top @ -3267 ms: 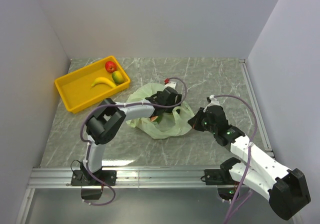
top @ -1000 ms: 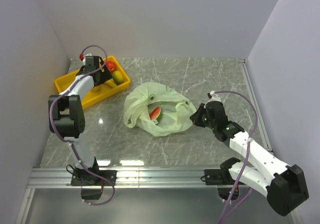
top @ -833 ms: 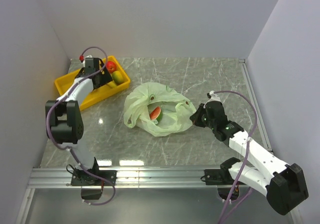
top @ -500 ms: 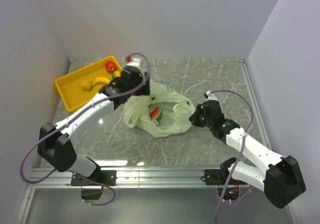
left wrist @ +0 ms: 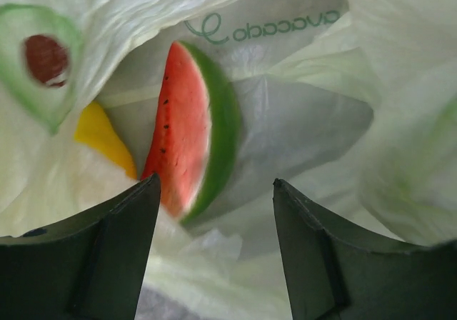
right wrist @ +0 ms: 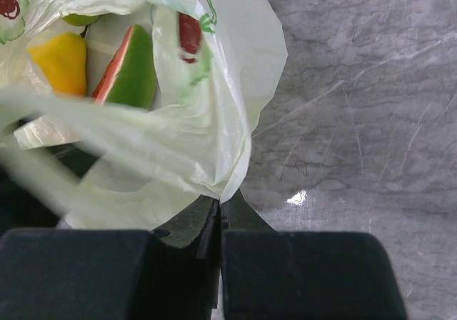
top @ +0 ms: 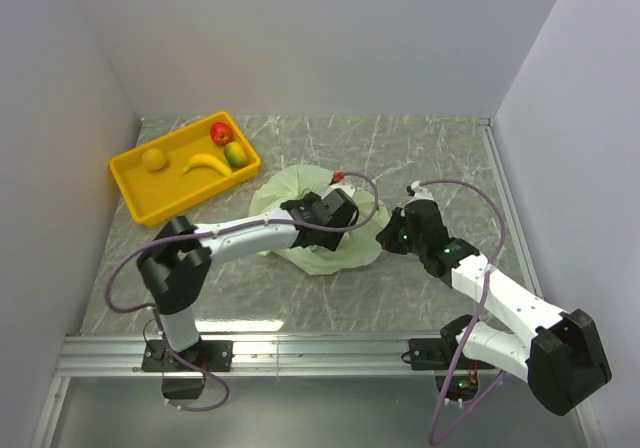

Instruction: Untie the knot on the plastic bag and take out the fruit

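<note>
**Bag Pinched at One Edge, Melon Slice Ahead of Open Fingers**

From above, the left arm (top: 250, 236) lies across the middle of the plastic bag (top: 290, 183), hiding what is inside. Only the wrist views show it. A watermelon slice (left wrist: 193, 138) rests on the bag's film, and a yellow fruit (left wrist: 103, 134) beside it is half under a fold. The left fingers (left wrist: 93, 256) are spread and grip nothing, with the slice just beyond their gap. Whether they touch the film cannot be told. The right fingers (right wrist: 187, 227) are clenched on the bag's edge. In the top view that pinch is too small to make out. A green fruit (right wrist: 82, 18) inside the bag is partly covered by the bag's rim. Close beside the bag on the worktop (top: 420, 158), a yellow tray (top: 124, 196) holds a red apple (top: 221, 131), a mango (top: 236, 154), a banana (top: 205, 162) and a round yellow fruit (top: 152, 158).
</note>
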Controlling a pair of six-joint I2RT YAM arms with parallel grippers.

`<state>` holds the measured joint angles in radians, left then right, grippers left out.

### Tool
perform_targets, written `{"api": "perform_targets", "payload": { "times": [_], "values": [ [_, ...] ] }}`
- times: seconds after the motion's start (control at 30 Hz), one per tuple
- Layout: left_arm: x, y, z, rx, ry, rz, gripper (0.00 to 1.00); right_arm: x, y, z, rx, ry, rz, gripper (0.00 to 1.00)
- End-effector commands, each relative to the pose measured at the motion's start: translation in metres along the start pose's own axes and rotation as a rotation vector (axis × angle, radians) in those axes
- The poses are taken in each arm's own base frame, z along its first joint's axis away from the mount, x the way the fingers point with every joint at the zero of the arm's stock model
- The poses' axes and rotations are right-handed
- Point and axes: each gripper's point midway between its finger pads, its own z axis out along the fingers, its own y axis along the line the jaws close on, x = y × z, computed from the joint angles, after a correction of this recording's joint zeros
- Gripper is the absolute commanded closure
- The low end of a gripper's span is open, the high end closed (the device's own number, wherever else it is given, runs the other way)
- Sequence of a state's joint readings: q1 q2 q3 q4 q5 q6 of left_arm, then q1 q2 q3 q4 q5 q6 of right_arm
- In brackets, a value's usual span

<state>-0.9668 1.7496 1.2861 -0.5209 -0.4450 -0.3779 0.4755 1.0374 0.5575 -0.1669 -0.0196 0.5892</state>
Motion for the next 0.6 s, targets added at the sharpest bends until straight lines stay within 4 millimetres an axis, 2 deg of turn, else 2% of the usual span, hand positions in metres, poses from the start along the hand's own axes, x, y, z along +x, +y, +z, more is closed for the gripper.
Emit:
{"api": "perform_targets", "payload": {
  "times": [0.0,0.03,0.2,0.33,0.43,0.57],
  "values": [
    [-0.024,-0.002,0.011,-0.029,-0.043,0.017,0.31,-0.021,0.017,-0.006,-0.048,-0.061,-0.015,1.0],
    [-0.019,-0.003,0.022,-0.037,-0.021,0.025,0.32,-0.021,0.017,-0.006,-0.048,-0.061,-0.015,1.0],
    [-0.019,-0.004,0.044,-0.039,-0.006,0.008,0.31,-0.019,0.015,-0.009,-0.042,-0.062,-0.016,1.0],
    [-0.014,0.013,0.057,-0.047,0.025,-0.031,0.29,-0.017,0.014,-0.01,-0.043,-0.061,-0.012,1.0],
    [-0.003,0.015,0.063,-0.007,0.061,-0.065,0.28,-0.016,0.013,-0.01,-0.042,-0.061,-0.008,1.0],
    [0.014,0.006,0.064,0.045,0.107,-0.078,0.25,-0.015,0.012,-0.009,-0.04,-0.058,-0.005,1.0]
  ]
}}
